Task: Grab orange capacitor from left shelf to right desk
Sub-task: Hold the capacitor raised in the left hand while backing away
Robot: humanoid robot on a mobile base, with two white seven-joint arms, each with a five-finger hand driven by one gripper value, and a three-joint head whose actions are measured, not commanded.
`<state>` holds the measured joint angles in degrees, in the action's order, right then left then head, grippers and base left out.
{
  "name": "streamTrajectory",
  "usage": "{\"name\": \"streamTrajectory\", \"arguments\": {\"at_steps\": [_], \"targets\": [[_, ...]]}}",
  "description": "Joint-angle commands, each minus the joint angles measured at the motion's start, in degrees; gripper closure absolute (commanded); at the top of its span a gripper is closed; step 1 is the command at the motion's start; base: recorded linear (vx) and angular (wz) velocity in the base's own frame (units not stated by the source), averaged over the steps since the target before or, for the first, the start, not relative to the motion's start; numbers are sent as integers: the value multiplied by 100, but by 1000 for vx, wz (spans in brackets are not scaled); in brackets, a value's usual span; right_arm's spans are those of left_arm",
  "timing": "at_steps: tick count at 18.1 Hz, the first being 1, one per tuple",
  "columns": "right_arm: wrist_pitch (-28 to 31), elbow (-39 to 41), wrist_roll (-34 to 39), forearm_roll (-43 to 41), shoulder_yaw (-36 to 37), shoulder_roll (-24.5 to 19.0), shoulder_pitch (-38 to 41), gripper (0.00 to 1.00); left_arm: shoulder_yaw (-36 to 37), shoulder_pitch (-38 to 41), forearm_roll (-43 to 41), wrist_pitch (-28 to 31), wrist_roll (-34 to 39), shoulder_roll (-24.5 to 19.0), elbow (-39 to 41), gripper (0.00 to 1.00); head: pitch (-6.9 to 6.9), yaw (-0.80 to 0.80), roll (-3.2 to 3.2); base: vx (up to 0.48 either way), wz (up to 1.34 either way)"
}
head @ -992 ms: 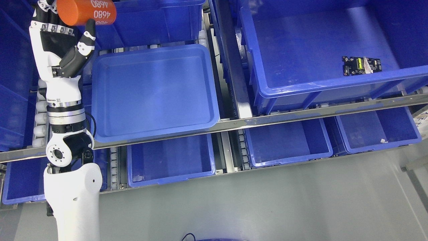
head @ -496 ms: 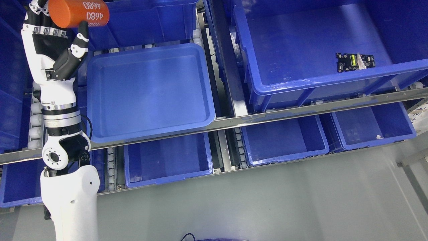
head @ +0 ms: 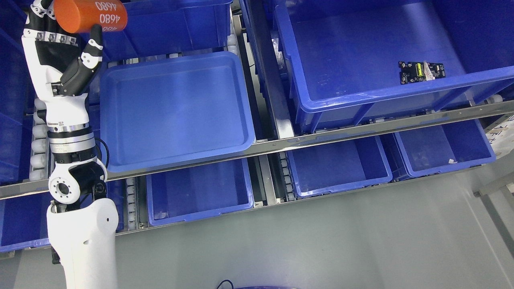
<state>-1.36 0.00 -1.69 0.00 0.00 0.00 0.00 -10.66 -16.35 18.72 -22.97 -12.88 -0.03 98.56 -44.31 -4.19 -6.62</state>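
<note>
An orange cylindrical capacitor (head: pixel 89 16) with white print "4680" sits at the top left of the head view, lying sideways. My left hand (head: pixel 66 38) is shut on it, thumb (head: pixel 91 47) under the cylinder and fingers behind it, held above the shelf. The white left arm rises from the bottom left. The right arm does not show.
A shallow blue tray (head: pixel 120 160) lies on the shelf beside the hand. A large blue bin (head: pixel 361 98) to the right holds a small black circuit board (head: pixel 421 72). Lower blue bins (head: pixel 200 208) sit under the metal rail (head: pixel 281 143). Grey floor fills the foreground.
The whole picture has shifted left and slightly up, so the camera has moved. The left hand keeps the capacitor in the same grasp.
</note>
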Motion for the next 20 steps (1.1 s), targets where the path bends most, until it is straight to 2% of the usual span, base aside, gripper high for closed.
{"name": "streamTrajectory", "arguments": {"at_steps": [1,20], "targets": [[-5,100,2,27,70,100,114,0,-67,0,0,21,5,-97,14,86,0,0,0,0,0],[-5,100,2,27,70,100,114,0,-147,-18,0,21,-31,-97,14,86,0,0,0,-2,-21]]}}
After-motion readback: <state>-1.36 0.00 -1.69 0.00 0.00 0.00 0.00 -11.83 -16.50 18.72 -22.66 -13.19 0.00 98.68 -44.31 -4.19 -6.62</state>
